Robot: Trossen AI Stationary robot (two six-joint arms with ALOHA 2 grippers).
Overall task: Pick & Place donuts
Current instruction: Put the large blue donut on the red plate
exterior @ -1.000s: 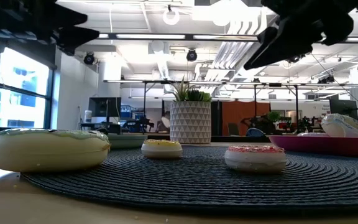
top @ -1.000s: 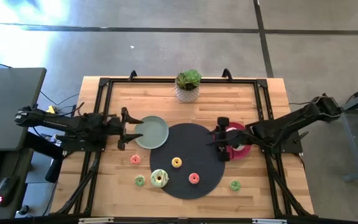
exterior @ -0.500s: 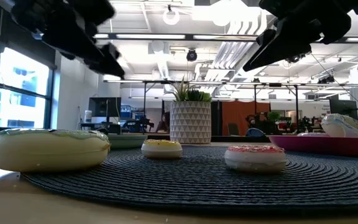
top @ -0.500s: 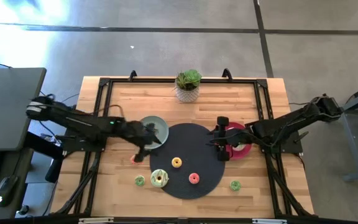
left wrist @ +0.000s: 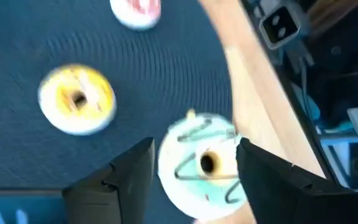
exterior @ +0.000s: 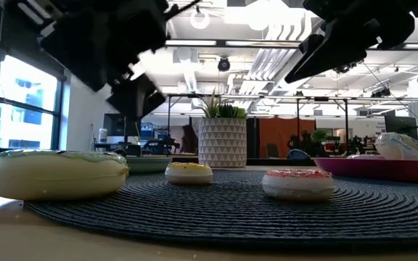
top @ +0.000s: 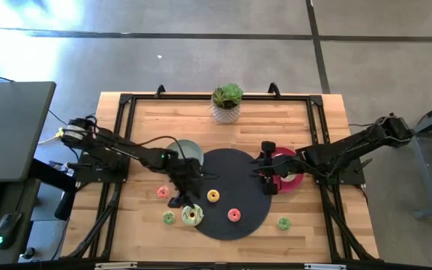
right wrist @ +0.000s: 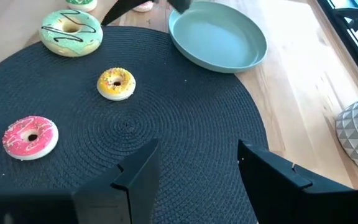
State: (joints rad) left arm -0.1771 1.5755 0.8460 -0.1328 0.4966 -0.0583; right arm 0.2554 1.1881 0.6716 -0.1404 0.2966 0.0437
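Note:
My left gripper [top: 185, 199] [left wrist: 194, 171] is open and hovers over the large green-and-white donut [top: 192, 215] [left wrist: 201, 167], which lies flat on the near-left edge of the black mat [top: 231, 169]. In the left wrist view its fingers stand on either side of that donut; the low view shows the gripper [exterior: 129, 87] above the donut [exterior: 55, 174], apart from it. A yellow donut [top: 213, 196] and a pink one [top: 234, 215] lie on the mat. On the wood lie a pink donut [top: 163, 193] and two small green donuts [top: 169, 218] [top: 283, 223]. My right gripper [top: 267, 177] [right wrist: 194, 177] is open, held above the mat's right edge beside the red plate [top: 291, 169].
A grey-green plate [top: 190, 152] sits at the mat's far-left edge, behind my left arm. The red plate carries a white donut [exterior: 405, 145]. A potted plant [top: 226, 103] stands at the far edge. A black frame [top: 122, 135] borders the table.
My left arm has swung from the table's left side toward the right and the near edge, passing over the grey-green plate, and has come down lower over the large green-and-white donut. The donuts have not moved.

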